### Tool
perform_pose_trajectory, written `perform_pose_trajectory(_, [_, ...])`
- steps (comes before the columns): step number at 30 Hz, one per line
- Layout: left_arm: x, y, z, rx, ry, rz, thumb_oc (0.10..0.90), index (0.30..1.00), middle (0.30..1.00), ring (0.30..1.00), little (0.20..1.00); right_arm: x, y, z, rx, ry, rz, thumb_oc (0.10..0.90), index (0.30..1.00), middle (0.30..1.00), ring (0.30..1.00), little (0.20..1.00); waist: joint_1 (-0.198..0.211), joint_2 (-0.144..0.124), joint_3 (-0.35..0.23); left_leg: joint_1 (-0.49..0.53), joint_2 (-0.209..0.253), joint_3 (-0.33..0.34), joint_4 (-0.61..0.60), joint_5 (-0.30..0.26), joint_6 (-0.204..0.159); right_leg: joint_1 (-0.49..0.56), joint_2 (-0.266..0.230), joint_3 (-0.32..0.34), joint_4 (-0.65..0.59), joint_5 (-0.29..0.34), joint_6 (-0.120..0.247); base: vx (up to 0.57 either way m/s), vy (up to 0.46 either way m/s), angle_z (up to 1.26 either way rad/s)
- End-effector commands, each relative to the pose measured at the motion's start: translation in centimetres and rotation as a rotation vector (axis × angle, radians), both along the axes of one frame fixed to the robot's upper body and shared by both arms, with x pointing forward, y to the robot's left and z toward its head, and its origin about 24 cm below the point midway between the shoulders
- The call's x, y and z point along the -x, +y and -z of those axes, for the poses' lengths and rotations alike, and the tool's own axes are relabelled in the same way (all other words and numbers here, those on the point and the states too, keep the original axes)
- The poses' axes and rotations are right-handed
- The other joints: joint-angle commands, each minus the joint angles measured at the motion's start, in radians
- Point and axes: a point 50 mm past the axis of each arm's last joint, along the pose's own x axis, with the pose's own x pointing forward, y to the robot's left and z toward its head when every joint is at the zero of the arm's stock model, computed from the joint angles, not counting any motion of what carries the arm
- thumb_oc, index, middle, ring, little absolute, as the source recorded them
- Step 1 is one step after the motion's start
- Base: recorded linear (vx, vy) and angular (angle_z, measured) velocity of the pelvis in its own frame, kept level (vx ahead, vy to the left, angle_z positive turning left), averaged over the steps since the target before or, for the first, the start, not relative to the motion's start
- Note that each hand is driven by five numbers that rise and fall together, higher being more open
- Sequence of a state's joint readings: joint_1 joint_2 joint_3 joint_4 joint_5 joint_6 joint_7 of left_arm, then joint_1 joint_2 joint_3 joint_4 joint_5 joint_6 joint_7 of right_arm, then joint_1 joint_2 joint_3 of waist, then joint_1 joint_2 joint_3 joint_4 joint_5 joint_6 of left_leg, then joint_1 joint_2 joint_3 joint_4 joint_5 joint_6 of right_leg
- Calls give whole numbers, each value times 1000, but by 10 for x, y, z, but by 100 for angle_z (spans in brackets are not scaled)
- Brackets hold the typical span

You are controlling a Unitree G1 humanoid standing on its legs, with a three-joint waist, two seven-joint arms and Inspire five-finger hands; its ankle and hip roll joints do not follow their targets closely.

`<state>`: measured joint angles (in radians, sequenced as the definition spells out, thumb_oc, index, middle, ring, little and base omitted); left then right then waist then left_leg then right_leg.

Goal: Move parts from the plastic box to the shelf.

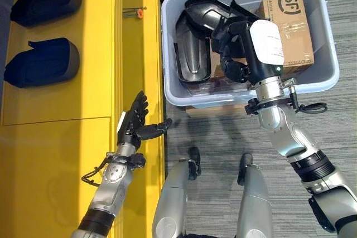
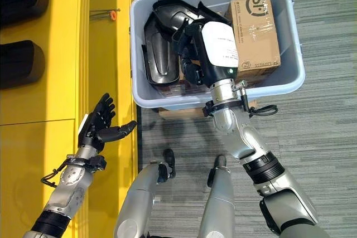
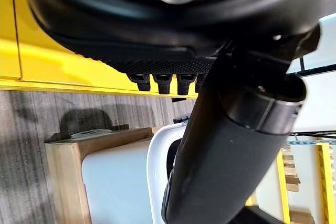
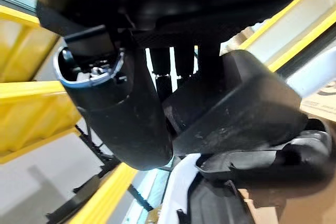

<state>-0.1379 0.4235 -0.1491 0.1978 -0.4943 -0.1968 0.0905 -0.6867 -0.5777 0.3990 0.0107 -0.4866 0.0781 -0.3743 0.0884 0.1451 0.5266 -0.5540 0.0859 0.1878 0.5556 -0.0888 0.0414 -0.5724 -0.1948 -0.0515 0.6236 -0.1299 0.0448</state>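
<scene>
Pick step: right robot hand (image 1: 237, 43) inside pale blue plastic box (image 1: 173, 90), fingers curled round black moulded plastic part (image 4: 236, 103). Left robot hand (image 1: 133, 121) relaxed, empty, over yellow shelf (image 1: 95, 54). Next likely: lift part clear of rim, swing to shelf.

Silver-grey arms, dark robot hand (image 1: 134, 121) each, apparently white-labelled right robot hand (image 1: 254, 43).

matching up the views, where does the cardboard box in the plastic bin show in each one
Left eye view: cardboard box, upper right, inside the plastic bin.
Right eye view: upper middle-right.
Left wrist view: cannot tell.
Right wrist view: right edge and lower right.
Shared landmark: the right hand just beside the box.
</scene>
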Motion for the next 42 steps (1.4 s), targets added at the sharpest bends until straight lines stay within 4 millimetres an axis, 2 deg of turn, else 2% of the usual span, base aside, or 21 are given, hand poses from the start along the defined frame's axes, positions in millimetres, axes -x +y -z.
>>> perform_pose_trajectory(1, [-3, 23, -48, -62, -219, -32, 900, 1000, 1000, 1000, 1000, 46, 31, -76, -80, -411, -252, 400, 300, 300, 300, 300, 13, -41, -24, 43, -39, -66, -225, 66, -46, 173, 45, -109, 44, -217, -88, 10, -64, 1])
perform_pose_trajectory(7, [-1, 25, -41, -73, -191, -17, 900, 1000, 1000, 1000, 1000, 46, 27, -72, -106, -397, -275, 400, 300, 300, 300, 300, 12, -58, -82, 111, 6, -90, -304, 103, -69, 238, 66, -128, -32, -193, -94, 18, -64, 6])
perform_pose_trajectory(14, [-1, 25, -35, -85, -158, -26, 900, 1000, 1000, 1000, 1000, 54, 24, -71, -147, -421, -344, 400, 300, 300, 300, 300, 14, -72, -145, 187, 23, -110, -332, 109, -84, 310, 72, -154, -49, -195, -108, -8, -81, 3])
perform_pose_trajectory(17, [2, 25, -29, -87, -127, -23, 900, 1000, 1000, 1000, 1000, 54, 24, -68, -160, -394, -362, 400, 300, 300, 300, 300, 17, -76, -167, 218, 33, -122, -341, 116, -91, 345, 78, -164, -43, -207, -121, -15, -112, 4])
perform_pose_trajectory(22, [9, 25, -14, -105, -50, -3, 900, 1000, 1000, 1000, 1000, 49, 26, -65, -211, -314, -396, 400, 300, 300, 300, 300, 21, -87, -206, 257, 80, -145, -366, 152, -110, 398, 109, -168, -29, -230, -153, 18, -133, 8])
perform_pose_trajectory(24, [13, 26, -5, -114, 3, 21, 900, 1000, 1000, 1000, 1000, 47, 26, -63, -238, -284, -410, 400, 300, 300, 300, 300, 16, -89, -228, 278, 119, -126, -386, 178, -115, 421, 126, -178, -37, -228, -163, 55, -144, 6])
perform_pose_trajectory(26, [15, 25, 0, -116, 28, 43, 900, 1000, 1000, 1000, 1000, 47, 24, -61, -245, -275, -407, 400, 300, 300, 300, 300, 11, -91, -234, 283, 139, -103, -387, 193, -121, 438, 129, -190, -46, -229, -167, 21, -95, 8])
perform_pose_trajectory(27, [17, 23, 3, -115, 44, 61, 900, 1000, 1000, 1000, 1000, 47, 22, -60, -249, -269, -400, 400, 300, 300, 300, 300, 2, -93, -234, 292, 151, -73, -384, 203, -127, 455, 127, -201, -51, -235, -168, 10, -158, 33])
perform_pose_trajectory(28, [17, 15, 11, -119, 78, 128, 900, 1000, 1000, 1000, 1000, 48, 18, -58, -256, -267, -396, 400, 300, 300, 300, 300, -26, -98, -244, 306, 168, 17, -353, 214, -150, 496, 128, -228, -98, -237, -170, -32, -164, 41])
perform_pose_trajectory(30, [17, 9, 16, -104, 103, 167, 900, 1000, 1000, 1000, 1000, 49, 16, -56, -249, -280, -397, 400, 300, 300, 300, 300, -42, -101, -249, 314, 157, 79, -299, 167, -134, 511, 124, -251, -135, -226, -170, -139, -127, 67])
perform_pose_trajectory(31, [16, 4, 18, -115, 113, 209, 900, 1000, 1000, 1000, 1000, 49, 16, -55, -242, -292, -404, 400, 300, 300, 300, 300, -49, -106, -251, 325, 139, 106, -240, 113, -110, 520, 118, -259, -168, -210, -167, -182, -88, 91])
perform_pose_trajectory(33, [18, -2, 22, -113, 122, 262, 900, 1000, 1000, 1000, 1000, 50, 15, -55, -234, -307, -413, 400, 300, 300, 300, 300, -53, -111, -252, 343, 120, 122, -166, 60, -93, 531, 113, -267, -223, -185, -161, -196, -76, 51])
perform_pose_trajectory(34, [21, -9, 24, -132, 130, 324, 900, 1000, 1000, 1000, 1000, 52, 15, -55, -218, -322, -425, 400, 300, 300, 300, 300, -61, -117, -254, 375, 115, 150, -90, 21, -84, 541, 108, -289, -282, -156, -156, -186, -54, 12])
perform_pose_trajectory(36, [23, -12, 25, -128, 136, 348, 900, 1000, 1000, 1000, 1000, 53, 15, -56, -210, -330, -431, 400, 300, 300, 300, 300, -68, -117, -258, 396, 120, 167, -63, 5, -82, 546, 110, -301, -313, -144, -156, -189, 19, 54])
perform_pose_trajectory(37, [25, -19, 28, -126, 146, 404, 900, 1000, 1000, 1000, 1000, 57, 17, -61, -178, -353, -451, 400, 300, 300, 300, 300, -93, -116, -274, 484, 137, 217, -26, -14, -87, 532, 105, -343, -344, -121, -159, -285, 124, 57])
perform_pose_trajectory(38, [25, -25, 32, -134, 156, 441, 900, 1000, 1000, 1000, 1000, 60, 18, -64, -153, -361, -465, 400, 300, 300, 300, 300, -109, -112, -289, 530, 155, 240, 0, 17, -111, 529, 108, -369, -360, -121, -171, -254, 117, 13])
perform_pose_trajectory(40, [25, -29, 33, -128, 161, 460, 900, 1000, 1000, 1000, 1000, 63, 20, -66, -137, -370, -468, 400, 300, 300, 300, 300, -118, -108, -296, 550, 158, 249, 18, 35, -125, 526, 113, -377, -371, -119, -177, -136, 95, 26])
perform_pose_trajectory(42, [23, -40, 36, -134, 162, 493, 900, 1000, 1000, 1000, 1000, 68, 21, -72, -101, -396, -479, 400, 300, 300, 300, 300, -140, -85, -315, 613, 131, 261, -5, 48, -138, 499, 120, -405, -368, -121, -184, -239, 221, 65])
